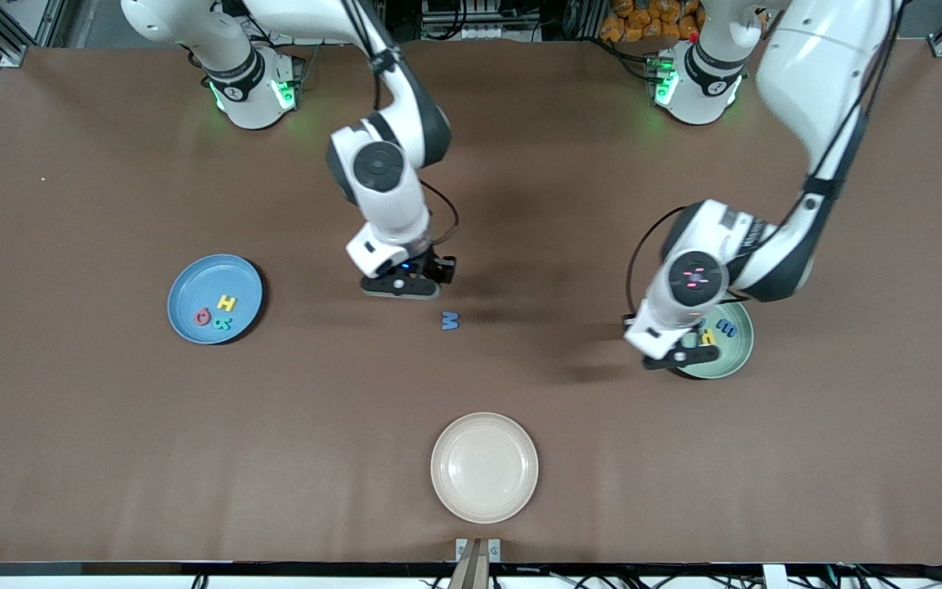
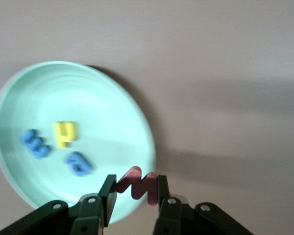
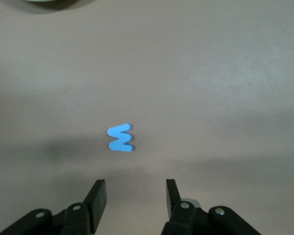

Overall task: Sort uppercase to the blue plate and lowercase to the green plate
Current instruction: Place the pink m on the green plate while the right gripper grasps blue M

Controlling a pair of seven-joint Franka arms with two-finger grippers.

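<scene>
Cream plate [image 1: 483, 467] sat low centre of frame, not in play. Right pincer [image 1: 400, 286] hung over the counter [image 1: 111, 458], jaws apart, holding nothing. Blue M [image 1: 450, 321] lay flat just below it in frame, nearer the camera; right arm judged the closer one. Left pincer [image 2: 134, 193] gripped the red w [image 2: 137, 182] over the green plate [image 2: 19, 98] rim. M's goal was the blue plate [image 1: 193, 282], toward the right arm's end.
</scene>
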